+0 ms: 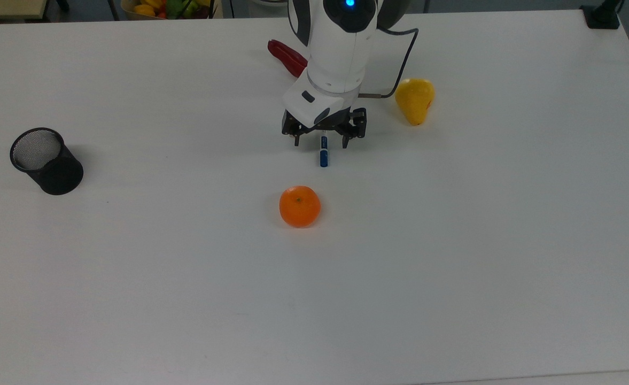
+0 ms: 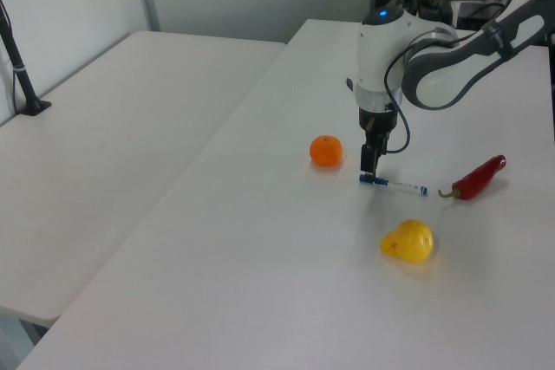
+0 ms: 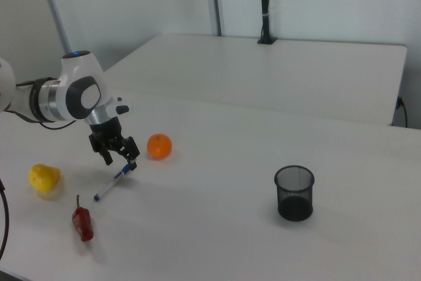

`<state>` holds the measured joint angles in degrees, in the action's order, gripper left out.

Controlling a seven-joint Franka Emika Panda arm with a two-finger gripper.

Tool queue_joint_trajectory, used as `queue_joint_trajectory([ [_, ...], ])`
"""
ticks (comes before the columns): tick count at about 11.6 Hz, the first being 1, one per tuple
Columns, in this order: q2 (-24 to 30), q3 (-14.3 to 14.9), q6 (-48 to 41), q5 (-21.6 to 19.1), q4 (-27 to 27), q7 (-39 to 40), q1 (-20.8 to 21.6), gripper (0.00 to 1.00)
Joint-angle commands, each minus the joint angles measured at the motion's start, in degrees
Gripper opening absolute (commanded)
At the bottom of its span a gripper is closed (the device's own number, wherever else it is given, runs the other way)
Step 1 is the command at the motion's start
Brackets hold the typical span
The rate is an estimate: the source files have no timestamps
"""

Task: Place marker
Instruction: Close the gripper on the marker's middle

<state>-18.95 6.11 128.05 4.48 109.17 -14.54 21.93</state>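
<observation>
Top view: the robot's black two-finger gripper, fingers spread, hangs low astride the slim white blue-capped marker, which lies flat on the white table between tangerine and pear, ungrasped, leaving pick-up and placing, perhaps into the distant black mesh cup, undone.

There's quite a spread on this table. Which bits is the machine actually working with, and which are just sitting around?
In use:
marker, lying flat on the table
gripper, open, fingers either side of it

Just lying about:
orange
yellow pear
red chili
black mesh cup, possibly the marker's destination
</observation>
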Motion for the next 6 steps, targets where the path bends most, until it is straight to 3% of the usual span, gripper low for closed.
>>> queue_joint_trajectory([
  [1, -0.91, 0.31, 3.42, 2.37, 1.40, -1.90, 0.49, 0.99],
  [2, -1.27, 0.31, 3.69, 2.46, 1.48, -1.90, 0.49, 0.96],
  [3, -1.88, 0.22, 3.70, 2.46, 1.48, -1.90, 0.49, 0.87],
  [5, -2.06, 0.22, 3.96, 2.46, 1.48, -1.90, 0.49, 0.61],
  [6, -1.97, 0.13, 4.13, 2.46, 1.48, -1.90, 0.31, 0.43],
])
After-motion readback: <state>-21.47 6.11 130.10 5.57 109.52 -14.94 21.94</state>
